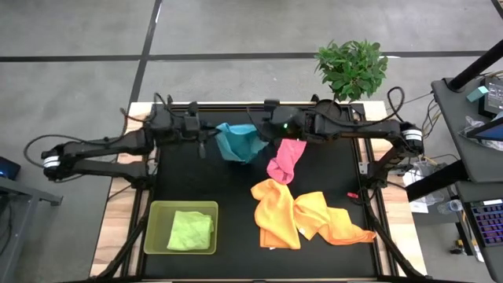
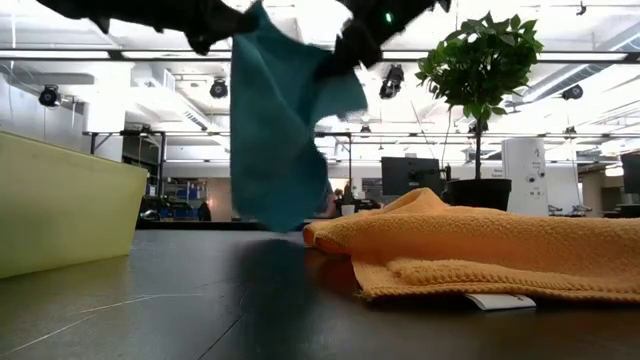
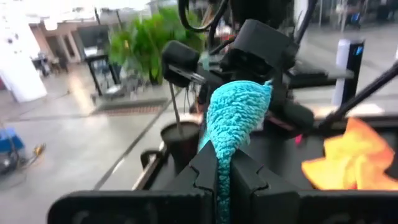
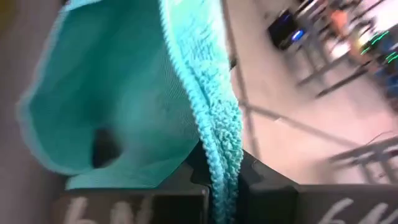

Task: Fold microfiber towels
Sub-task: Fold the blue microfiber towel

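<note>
- The left hand (image 3: 217, 180) and the right hand (image 4: 221, 180) each pinch an edge of the light blue towel (image 1: 238, 141).
- Both arms reach inward, holding it above the counter (image 1: 196, 181).

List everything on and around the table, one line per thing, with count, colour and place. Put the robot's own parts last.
blue towel: one, light blue, hanging in the air between both grippers over the table's far middle.
pink towel: one, pink, crumpled on the table just right of the blue one.
orange towels: bunched heap, orange and yellow-orange, table's near right; count unclear.
green towel: one, lime green, folded inside the tray.
tray: one, translucent lime green, table's near left.
table: one, black top, wooden edge.
potted plant: one, green, beyond the far right corner.
left gripper: shut on the blue towel's left edge.
right gripper: shut on its right edge.
</note>
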